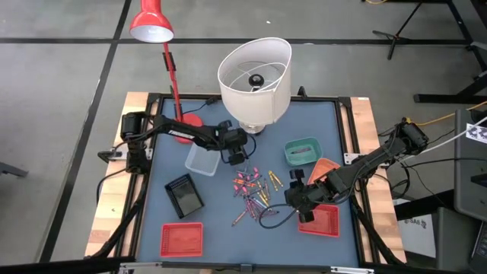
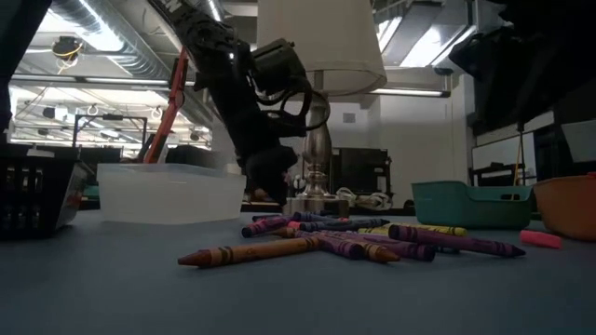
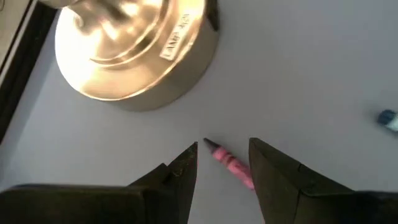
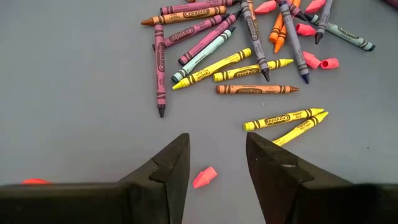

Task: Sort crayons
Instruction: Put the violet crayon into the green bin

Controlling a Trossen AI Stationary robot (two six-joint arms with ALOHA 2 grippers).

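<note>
Crayons [image 1: 255,190] heaped mid-table, bare mat all round. Left gripper [image 3: 222,163] low beside the lamp base [image 3: 134,50], fingers apart astride a lone pink crayon [image 3: 231,164], near the clear tub [image 1: 204,158]. Right gripper [image 4: 217,158] spread open, empty, over a pink stub [image 4: 204,177] beside the red tray [image 1: 319,221].

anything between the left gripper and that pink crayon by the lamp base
Nothing visible. The left gripper is open, its fingers either side of the pink crayon on bare mat, and the lamp base sits beyond it.
</note>
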